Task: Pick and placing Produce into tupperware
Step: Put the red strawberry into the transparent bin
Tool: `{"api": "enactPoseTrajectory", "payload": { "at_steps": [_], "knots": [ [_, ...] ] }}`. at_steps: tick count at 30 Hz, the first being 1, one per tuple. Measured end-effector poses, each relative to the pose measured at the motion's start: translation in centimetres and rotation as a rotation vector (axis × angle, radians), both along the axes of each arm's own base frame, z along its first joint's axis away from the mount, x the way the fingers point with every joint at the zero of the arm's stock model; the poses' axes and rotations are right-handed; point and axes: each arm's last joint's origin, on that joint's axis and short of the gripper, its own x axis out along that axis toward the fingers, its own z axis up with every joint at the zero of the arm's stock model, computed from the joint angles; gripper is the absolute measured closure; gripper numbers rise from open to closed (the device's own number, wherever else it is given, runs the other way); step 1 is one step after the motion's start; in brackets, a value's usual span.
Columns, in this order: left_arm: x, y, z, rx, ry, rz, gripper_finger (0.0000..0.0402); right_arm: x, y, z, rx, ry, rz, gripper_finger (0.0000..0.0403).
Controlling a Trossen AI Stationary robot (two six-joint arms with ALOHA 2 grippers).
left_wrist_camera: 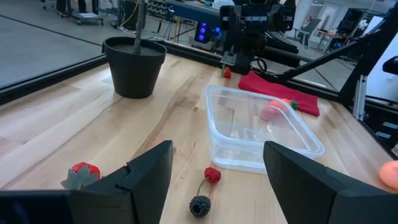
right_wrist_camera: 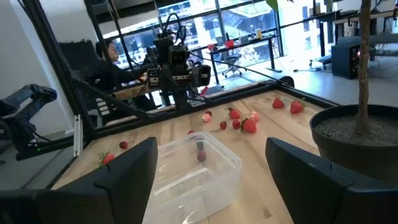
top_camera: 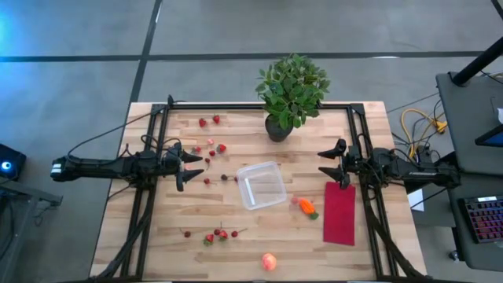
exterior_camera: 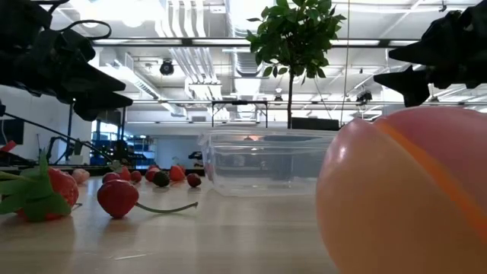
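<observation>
So both claws are hanging open, left claw [top_camera: 191, 163] and right claw [top_camera: 334, 163] flanking the tupperware [top_camera: 262, 185] mid-counter [top_camera: 236, 251]. Strawberries [top_camera: 210, 145] scattered on the left side, carrot [top_camera: 306, 207] just beside the tupperware, peach [top_camera: 269, 261] at the near edge.

Open-plan lab (exposed ceiling ducts [exterior_camera: 190, 30], desks)

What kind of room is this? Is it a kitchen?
Probably not a kitchen; more likely a robot lab or workshop. Bare ceiling pipes overhead, a person at a desk, and a keyboard beside the wooden table.
</observation>
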Motion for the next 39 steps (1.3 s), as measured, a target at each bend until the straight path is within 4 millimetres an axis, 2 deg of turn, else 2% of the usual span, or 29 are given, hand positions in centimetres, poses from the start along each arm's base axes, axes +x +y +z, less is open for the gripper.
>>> {"api": "enactPoseTrajectory", "payload": {
  "at_steps": [6,12,15,21,34,39],
  "knots": [
    [0.0,0.0,0.0,0.0,0.0,0.001,0.0164,-0.1,-0.1,0.8,0.439,-0.127,0.005,0.0112],
    [0.0,0.0,0.0,0.001,0.0,0.002,0.0164,-0.3,-0.5,2.0,0.584,-0.318,-0.105,0.0112],
    [0.0,0.0,0.0,0.001,0.0,0.005,0.0164,-0.7,-0.7,3.1,0.558,-0.436,-0.133,0.0112],
    [0.0,0.0,0.0,0.001,0.0,0.005,0.0164,-1.5,-0.7,4.6,0.288,-0.564,-0.181,0.0112],
    [0.0,0.0,0.0,0.001,0.0,0.004,0.0164,-1.5,-0.7,4.6,0.288,-0.562,-0.181,0.0112],
    [0.0,0.0,0.0,0.001,0.0,0.004,0.0164,-1.7,-0.7,4.8,0.377,-0.609,-0.156,0.0112]
  ]
}}
